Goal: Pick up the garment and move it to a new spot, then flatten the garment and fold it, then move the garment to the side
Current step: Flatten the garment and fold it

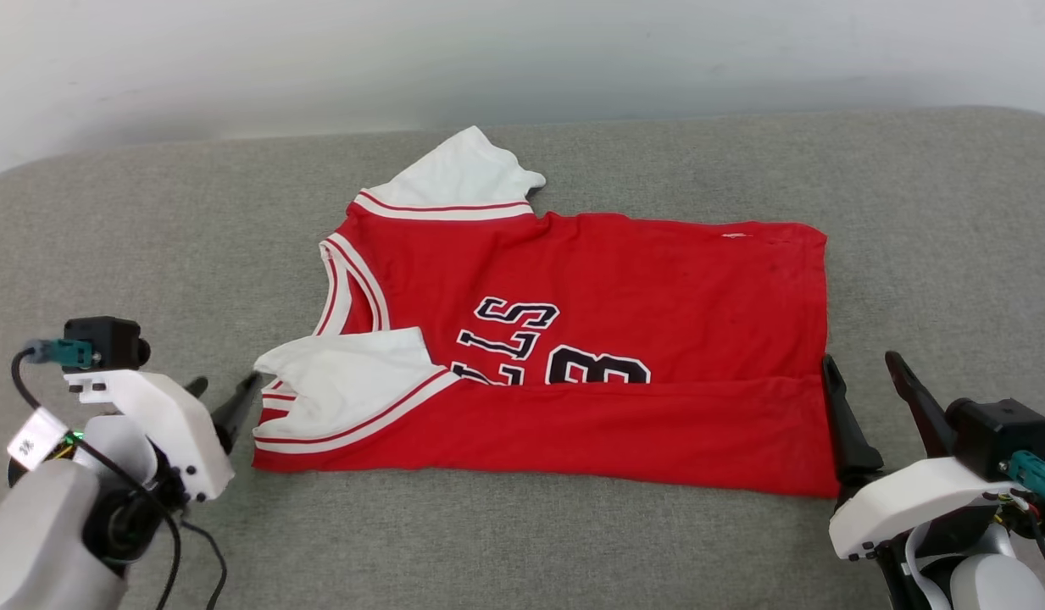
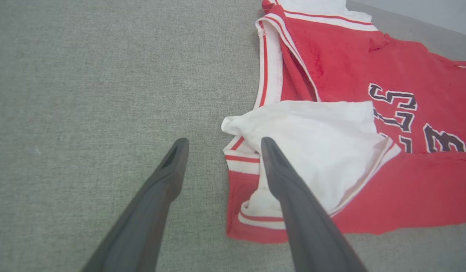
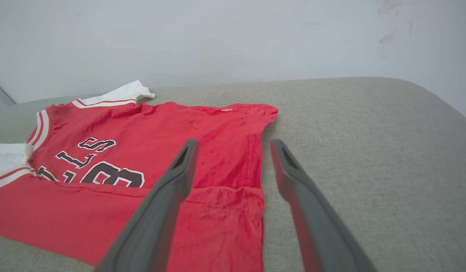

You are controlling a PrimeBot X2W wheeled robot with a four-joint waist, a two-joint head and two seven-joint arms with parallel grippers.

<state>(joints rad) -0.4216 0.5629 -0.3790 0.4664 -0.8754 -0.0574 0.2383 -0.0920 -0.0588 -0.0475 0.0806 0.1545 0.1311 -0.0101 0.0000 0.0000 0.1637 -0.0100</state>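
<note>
1. Left tool (image 1: 225,383): fingers spread, nothing pinched. It sits at the 9 o'clock end of the garment (image 1: 658,288), just beside the near sleeve (image 1: 352,381).
2. Right tool (image 1: 859,360): fingers spread, nothing pinched. It sits at the 3 o'clock end, and its inner finger is at the hem by the near corner.
3. The garment lies mid-cushion (image 1: 107,229) with its collar to 9 o'clock and its hem to 3 o'clock. The near long edge is turned up toward 12 o'clock as a flap (image 1: 615,424). The far sleeve (image 1: 463,174) sticks out at 12 o'clock.
4. Handling, judged: light, soft and limp. It will sag between two holds and has no stiffness to keep a crease. The loose flap may fall open if only one layer is taken.
5. Hold points, judged: pinch at both ends together, collar side and hem side, taking every layer at the edge. For the next fold, the far long edge at 12 o'clock looks the likely place. The near sleeve is bunched and would need tucking.
6. Hidden: the flap covers the lower half of the letters (image 1: 522,326) and of the number.
7. In the left wrist view one finger overlaps the sleeve; contact cannot be told.
8. A small pale mark (image 1: 736,235) near the far edge is too small to identify.
9. The cushion is cut off at 3, 6 and 9 o'clock.
</note>
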